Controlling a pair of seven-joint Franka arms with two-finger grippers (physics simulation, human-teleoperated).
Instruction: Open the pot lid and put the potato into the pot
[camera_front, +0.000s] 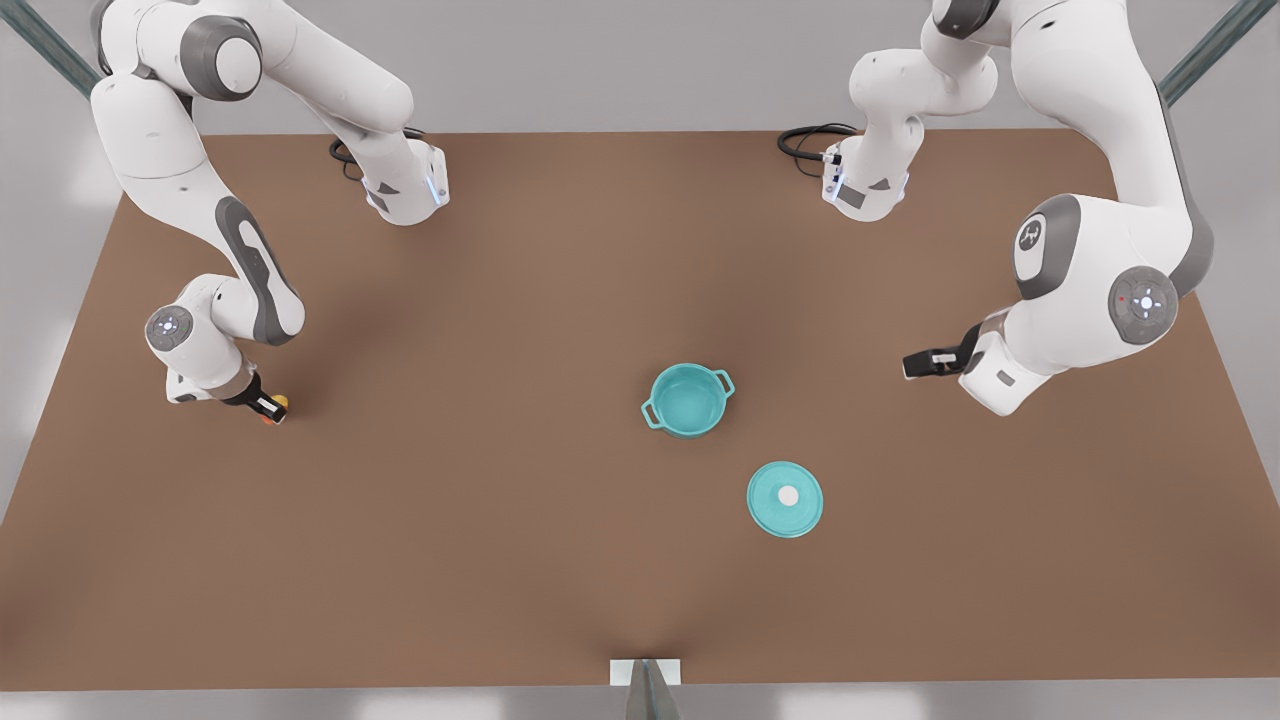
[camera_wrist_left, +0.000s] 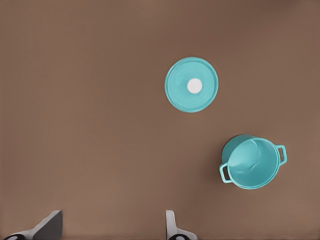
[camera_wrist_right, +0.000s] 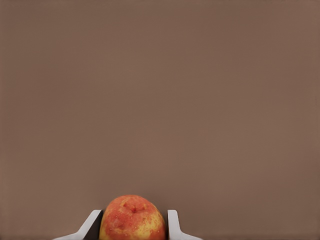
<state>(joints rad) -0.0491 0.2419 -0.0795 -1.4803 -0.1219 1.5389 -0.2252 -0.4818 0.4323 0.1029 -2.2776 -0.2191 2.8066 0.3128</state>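
Yellow-orange potato (camera_wrist_right: 132, 218), red patch, in right pincer (camera_wrist_right: 133, 225).

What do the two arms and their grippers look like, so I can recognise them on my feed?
Both arms are glossy white with rounded shells and dark grey joint bands and caps. Black cables loop at their bases on the brown table. The right gripper, at the front view's left, has a dark body. The left gripper, at the front view's right, is black too. Both wrist views show pale grey, angular fingers.
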